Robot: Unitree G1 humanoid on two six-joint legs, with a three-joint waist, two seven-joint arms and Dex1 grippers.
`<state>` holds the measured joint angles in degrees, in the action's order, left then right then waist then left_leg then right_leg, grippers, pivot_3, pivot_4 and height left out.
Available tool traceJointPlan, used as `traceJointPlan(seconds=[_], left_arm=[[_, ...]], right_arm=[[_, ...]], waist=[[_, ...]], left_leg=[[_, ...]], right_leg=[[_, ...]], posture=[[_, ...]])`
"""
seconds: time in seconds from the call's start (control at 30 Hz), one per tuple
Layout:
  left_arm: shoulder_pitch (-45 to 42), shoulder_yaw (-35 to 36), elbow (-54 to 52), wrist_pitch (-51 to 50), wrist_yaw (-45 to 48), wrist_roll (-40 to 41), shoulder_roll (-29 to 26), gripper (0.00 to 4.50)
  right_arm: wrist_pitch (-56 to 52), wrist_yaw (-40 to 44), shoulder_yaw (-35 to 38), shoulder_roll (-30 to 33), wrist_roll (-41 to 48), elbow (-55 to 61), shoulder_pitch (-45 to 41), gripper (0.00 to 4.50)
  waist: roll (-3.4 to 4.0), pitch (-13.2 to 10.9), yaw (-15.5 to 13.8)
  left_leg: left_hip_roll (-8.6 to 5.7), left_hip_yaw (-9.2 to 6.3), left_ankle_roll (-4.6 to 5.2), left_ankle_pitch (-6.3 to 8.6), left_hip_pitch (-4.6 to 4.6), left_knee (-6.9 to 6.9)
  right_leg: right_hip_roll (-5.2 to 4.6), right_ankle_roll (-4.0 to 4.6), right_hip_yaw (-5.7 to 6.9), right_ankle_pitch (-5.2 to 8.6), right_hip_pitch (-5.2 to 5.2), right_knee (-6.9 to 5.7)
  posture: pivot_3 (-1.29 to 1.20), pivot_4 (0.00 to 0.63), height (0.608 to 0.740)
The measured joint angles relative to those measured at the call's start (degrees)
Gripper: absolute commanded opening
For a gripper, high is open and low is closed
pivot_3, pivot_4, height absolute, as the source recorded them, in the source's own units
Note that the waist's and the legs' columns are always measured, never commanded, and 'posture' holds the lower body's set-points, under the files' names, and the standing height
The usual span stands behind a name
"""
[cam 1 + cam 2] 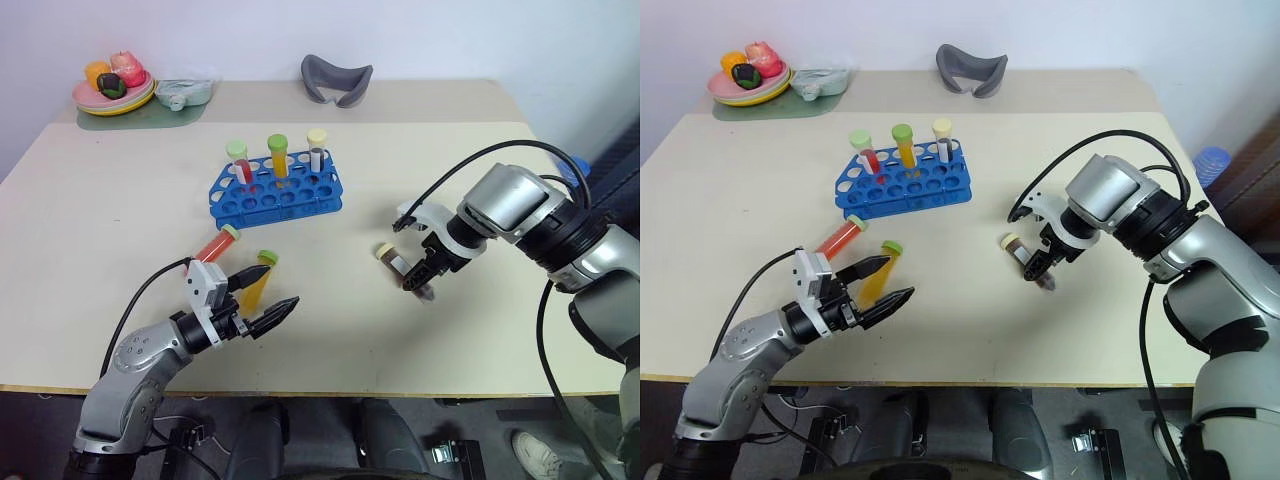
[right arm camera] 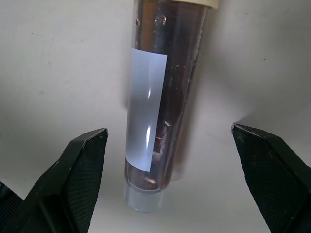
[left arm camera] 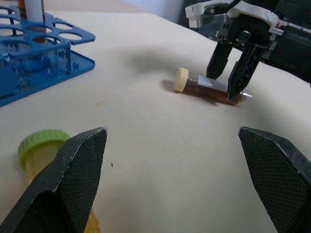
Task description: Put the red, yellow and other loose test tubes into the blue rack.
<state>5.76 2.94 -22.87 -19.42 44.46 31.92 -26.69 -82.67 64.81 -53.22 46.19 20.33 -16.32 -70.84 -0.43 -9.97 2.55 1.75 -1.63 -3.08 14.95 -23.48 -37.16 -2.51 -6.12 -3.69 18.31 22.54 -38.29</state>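
Observation:
The blue rack [image 1: 275, 190] stands at the middle back of the table and holds three upright capped tubes. Three loose test tubes lie on the table: a red one [image 1: 213, 245], a yellow-orange one [image 1: 258, 280] and a dark brown one with a cream cap [image 1: 400, 266]. My right gripper [image 1: 426, 282] points down over the brown tube [image 2: 155, 97], open, one finger on each side and apart from it. My left gripper [image 1: 280, 285] hovers open and level just in front of the yellow tube [image 3: 41, 145], holding nothing.
At the back left a plate of fruit [image 1: 115, 95] sits on a green mat next to a clear container [image 1: 185, 88]. A grey curved object [image 1: 336, 80] lies at the back centre. The table's front edge [image 1: 300, 390] runs close below my left arm.

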Motion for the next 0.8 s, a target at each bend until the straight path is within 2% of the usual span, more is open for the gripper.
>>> traceJointPlan(seconds=[0.27, 0.5, 0.8], left_arm=[[1.6, 0.1, -1.9, 0.0, -0.8, 0.1, 0.1, 4.42], [2.3, 0.1, -2.3, 0.0, -1.2, 0.1, 0.1, 4.42], [2.2, 0.1, -2.6, -0.1, -1.7, 0.1, 0.1, 4.42]], right_arm=[[3.2, 3.7, -2.2, -2.3, -3.8, -4.7, -1.7, 4.19], [1.9, 4.7, -2.4, -5.6, -6.1, -7.5, -2.7, 4.19], [-4.3, -0.4, 0.5, -10.8, -7.2, -9.7, -2.8, 4.19]], waist=[[-0.04, 0.0, 0.1], [-0.09, 0.1, 0.2], [-0.50, 0.3, 1.0]], left_leg=[[0.01, -0.01, 0.00, 0.00, 0.06, -0.03], [0.04, -0.01, 0.00, 0.00, 0.11, -0.02], [0.06, -0.06, 0.00, 0.00, 0.16, 0.01]], right_leg=[[0.02, 0.01, 0.00, -0.01, -0.06, -0.01], [0.05, 0.03, 0.00, -0.02, -0.08, -0.02], [0.09, 0.05, 0.01, -0.03, -0.12, -0.02]], posture=[[0.00, 0.150, 0.740], [0.00, 0.150, 0.740], [0.00, 0.150, 0.740]])
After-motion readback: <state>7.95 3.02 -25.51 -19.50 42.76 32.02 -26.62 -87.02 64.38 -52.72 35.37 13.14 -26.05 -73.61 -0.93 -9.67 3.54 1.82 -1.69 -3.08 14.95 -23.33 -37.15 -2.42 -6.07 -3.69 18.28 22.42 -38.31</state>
